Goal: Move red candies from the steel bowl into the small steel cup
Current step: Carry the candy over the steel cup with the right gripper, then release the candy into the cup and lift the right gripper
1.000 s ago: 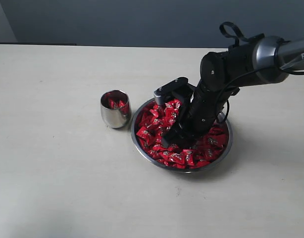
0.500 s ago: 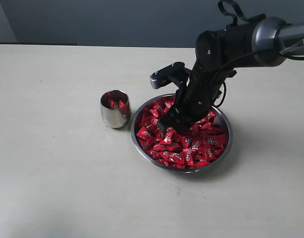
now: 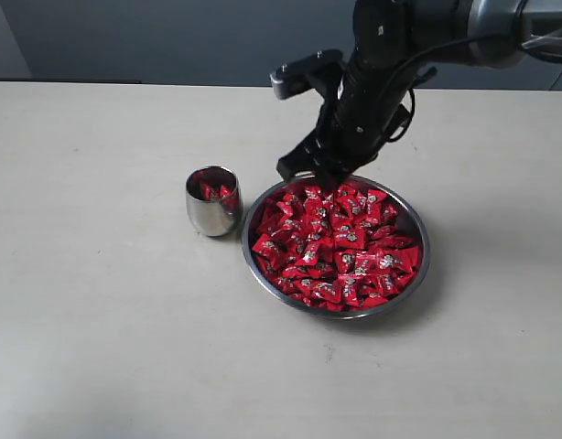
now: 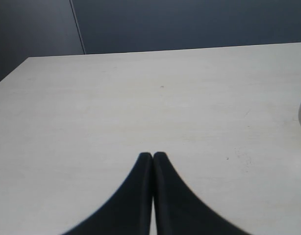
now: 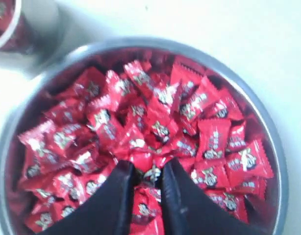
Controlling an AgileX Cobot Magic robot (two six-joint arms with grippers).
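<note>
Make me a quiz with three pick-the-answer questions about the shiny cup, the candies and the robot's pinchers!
1. Where is the small steel cup?
A. on the table beside the steel bowl
B. inside the bowl
C. upside down on the arm

2. What colour are the candies?
A. blue
B. red
C. green

3. What is the right gripper doing?
A. standing wide open
B. resting on the table
C. pinching one candy

Answers:
1 A: the cup stands upright next to the bowl.
2 B: every wrapper is shiny red.
3 C: the right wrist view shows a wrapper squeezed between its fingers.
</note>
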